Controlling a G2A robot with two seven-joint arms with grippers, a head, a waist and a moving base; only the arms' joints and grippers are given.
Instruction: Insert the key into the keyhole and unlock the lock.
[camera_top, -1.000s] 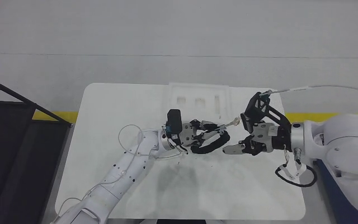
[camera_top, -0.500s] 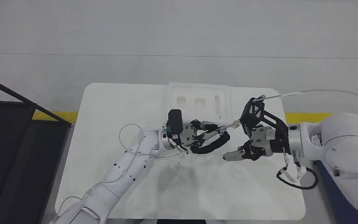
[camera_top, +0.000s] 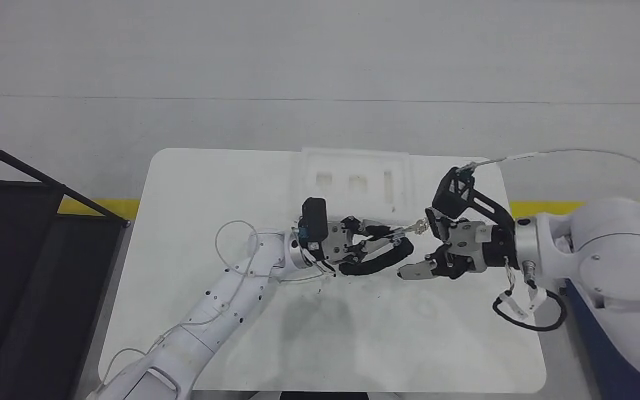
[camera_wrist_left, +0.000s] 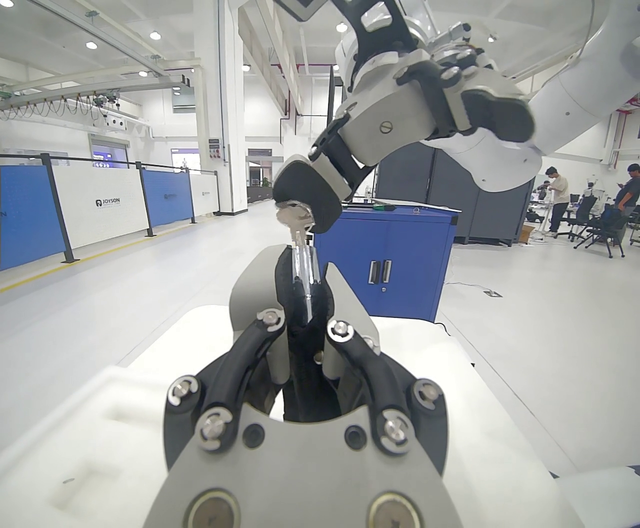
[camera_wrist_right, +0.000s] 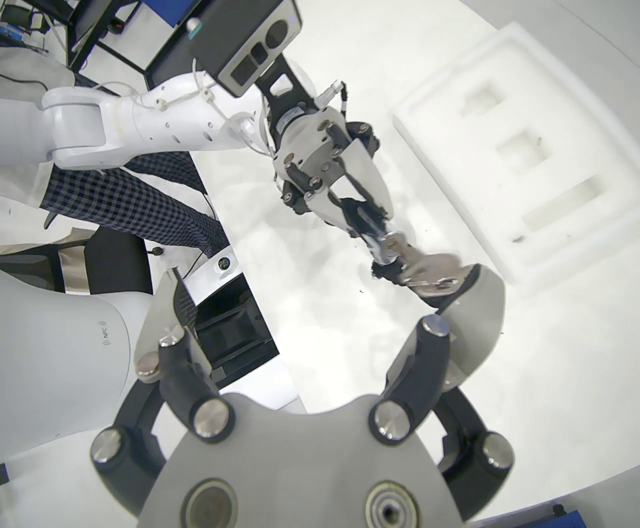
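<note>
Lock clamped in the left gripper (camera_top: 395, 238); key (camera_wrist_left: 295, 217) at its end, against one finger of the spread right gripper (camera_top: 417, 247).
The left gripper's fingers are closed on the lock (camera_wrist_left: 306, 280), over the table (camera_top: 200, 250) near the foam tray (camera_top: 355, 165). The key's head touches one black pad (camera_wrist_left: 305, 185) of the right gripper, whose fingers stand wide apart. Whether the blade is seated in the keyhole cannot be confirmed, as the pads hide the joint. A white barrier panel (camera_wrist_left: 107, 202) behind carries a printed mark.
</note>
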